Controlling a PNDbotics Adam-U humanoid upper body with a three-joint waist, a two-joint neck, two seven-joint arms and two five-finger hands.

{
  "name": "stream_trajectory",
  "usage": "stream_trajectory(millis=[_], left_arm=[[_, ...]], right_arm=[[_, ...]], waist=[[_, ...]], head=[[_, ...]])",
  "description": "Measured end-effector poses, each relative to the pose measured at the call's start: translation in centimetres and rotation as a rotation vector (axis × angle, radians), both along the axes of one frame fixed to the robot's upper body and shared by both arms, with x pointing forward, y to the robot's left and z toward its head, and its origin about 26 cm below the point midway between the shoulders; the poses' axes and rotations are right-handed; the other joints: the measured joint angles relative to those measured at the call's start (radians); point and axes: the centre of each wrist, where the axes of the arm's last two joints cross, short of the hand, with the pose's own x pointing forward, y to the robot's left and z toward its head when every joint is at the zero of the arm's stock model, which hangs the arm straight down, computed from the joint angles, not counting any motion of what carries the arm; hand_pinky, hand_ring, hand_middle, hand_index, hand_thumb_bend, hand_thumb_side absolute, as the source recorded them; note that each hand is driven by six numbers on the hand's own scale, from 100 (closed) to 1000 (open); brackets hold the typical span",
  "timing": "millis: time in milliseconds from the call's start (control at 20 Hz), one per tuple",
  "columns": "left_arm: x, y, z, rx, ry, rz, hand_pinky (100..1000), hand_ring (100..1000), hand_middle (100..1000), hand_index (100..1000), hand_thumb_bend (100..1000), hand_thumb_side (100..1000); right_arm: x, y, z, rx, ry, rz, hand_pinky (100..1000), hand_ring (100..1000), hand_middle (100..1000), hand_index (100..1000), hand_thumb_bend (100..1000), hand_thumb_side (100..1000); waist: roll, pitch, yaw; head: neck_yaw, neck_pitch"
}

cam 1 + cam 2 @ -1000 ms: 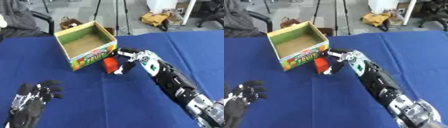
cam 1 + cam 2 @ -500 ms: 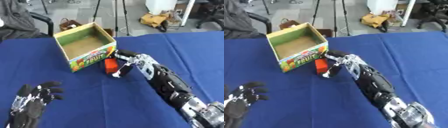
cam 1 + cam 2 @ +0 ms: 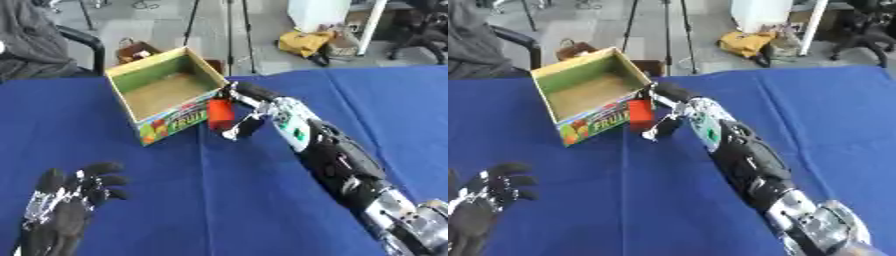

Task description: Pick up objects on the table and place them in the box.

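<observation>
One red block is pinched in the right hand, thumb below and fingers curled over it, held clear of the blue tablecloth just beside the near right corner of the box. Block sits upright, about level with the box's front wall, outside the box and close against it; can't tell if it touches the cardboard. Box is open-topped cardboard, green inside walls, brown floor, fruit print and lettering on the front face, set askew on the cloth toward the far left. Nothing visible inside the box from these views. Right arm comes in from the lower right and runs diagonally up to the box, black with silver joints and a small green mark on the forearm. Left hand rests at the lower left corner, fingers pointing right and relaxed, holding nothing, well apart from the box. Beyond the table's far edge: grey floor, tripod legs, a yellow bag, a dark chair at far left.
</observation>
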Motion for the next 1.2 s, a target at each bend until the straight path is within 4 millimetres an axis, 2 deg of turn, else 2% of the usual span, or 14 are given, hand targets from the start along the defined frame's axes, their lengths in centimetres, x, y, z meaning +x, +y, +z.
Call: stream_trajectory(millis=[150, 550, 600, 650, 800, 950, 1200], left_arm=[[-0.1, -0.1, -0.1, 0.003, 0.004, -0.009, 646, 727, 735, 796, 412, 1000], [-0.2, -0.2, -0.2, 0.005, 0.005, -0.018, 646, 727, 735, 796, 412, 1000], [-0.2, -0.2, -0.2, 0.005, 0.005, -0.019, 646, 727, 734, 796, 421, 1000], [-0.1, -0.3, -0.1, 0.005, 0.003, -0.021, 646, 727, 734, 796, 421, 1000], [0.2, -1.1, 0.7, 0.001, -0.021, -0.050, 646, 727, 734, 796, 421, 1000], [0.1, -1.9, 0.9, 0.001, -0.025, -0.094, 646, 727, 734, 796, 421, 1000], [0.0, -2.7, 1.0, 0.003, -0.027, -0.136, 645, 728, 734, 797, 418, 1000]], right_arm=[[0.2, 0.0, 1.1, 0.038, -0.043, -0.050, 663, 716, 387, 528, 100, 170], [0.2, 0.1, 1.0, 0.064, -0.079, -0.089, 663, 716, 387, 528, 100, 170], [0.2, 0.1, 1.0, 0.064, -0.079, -0.090, 658, 716, 409, 547, 100, 293], [0.2, 0.0, 1.0, 0.067, -0.079, -0.096, 658, 716, 409, 547, 100, 293], [0.7, -0.7, 1.9, 0.101, -0.097, -0.158, 658, 716, 409, 547, 100, 293], [0.9, -1.8, 2.0, 0.130, -0.122, -0.253, 658, 716, 409, 547, 100, 293], [0.8, -2.2, 1.5, 0.107, -0.175, -0.359, 662, 722, 412, 551, 100, 311]], waist=[[-0.008, -0.004, 0.016], [-0.006, -0.004, 0.017], [-0.006, -0.004, 0.017], [-0.010, -0.002, 0.023], [-0.033, 0.018, 0.093], [-0.041, 0.018, 0.171], [-0.042, 0.027, 0.196]], head=[[-0.003, -0.003], [-0.008, -0.008], [-0.008, -0.008], [-0.008, -0.019], [-0.027, -0.062], [-0.069, -0.078], [-0.118, -0.088]])
